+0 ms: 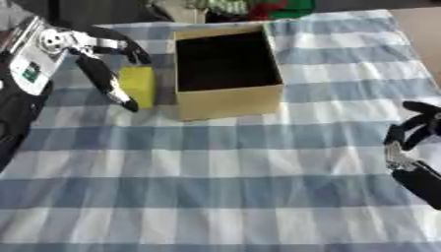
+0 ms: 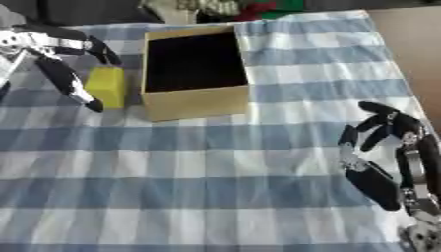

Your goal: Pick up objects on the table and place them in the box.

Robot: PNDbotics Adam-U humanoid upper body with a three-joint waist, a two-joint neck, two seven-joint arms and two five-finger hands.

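An open tan cardboard box (image 1: 229,101) with a dark inside stands at the back middle of the checked cloth. A yellow block (image 1: 138,86) stands upright just left of the box, close to its wall. My left hand (image 1: 102,74) comes in from the upper left. Its straight thumb runs down the block's left side and its fingers arch over the block's top. I cannot tell whether the hand touches the block. My right hand (image 2: 377,142) rests at the right edge, fingers relaxed and up, holding nothing.
A blue and white checked cloth (image 1: 215,187) covers the table. Green, red and white clutter (image 1: 258,7) lies beyond the box at the far edge. Bare brown tabletop (image 2: 413,44) shows at the right of the cloth.
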